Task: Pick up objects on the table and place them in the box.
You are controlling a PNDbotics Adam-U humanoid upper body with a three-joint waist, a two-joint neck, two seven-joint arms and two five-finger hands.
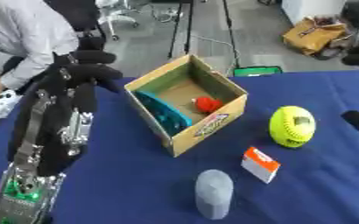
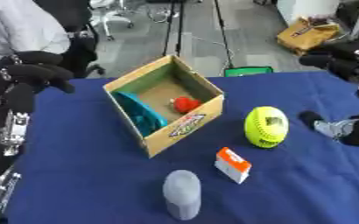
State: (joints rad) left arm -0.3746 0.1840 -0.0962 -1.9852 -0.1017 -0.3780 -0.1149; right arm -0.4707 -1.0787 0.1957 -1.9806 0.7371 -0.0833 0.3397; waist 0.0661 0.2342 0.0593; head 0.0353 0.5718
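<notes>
Seemingly, with the left hand (image 1: pixel 83 70) open and empty at nine o'clock of the box (image 1: pixel 184 103) and the right hand's (image 2: pixel 350 56) state unreadable, the ball (image 1: pixel 292 126) on the surface (image 1: pixel 129 183) risked rolling off if nudged.

Matt cardboard box (image 1: pixel 184 105), blue cloth table cover (image 1: pixel 136 183), stitched yellow ball (image 1: pixel 292 126).

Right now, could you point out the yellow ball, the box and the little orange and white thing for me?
Ball (image 1: pixel 292 126): left eye view, middle of its yellow face.
Box (image 1: pixel 210 124): left eye view, outer front wall by the label.
Orange and white thing (image 2: pixel 233 165): right eye view, its white side below the orange top.
</notes>
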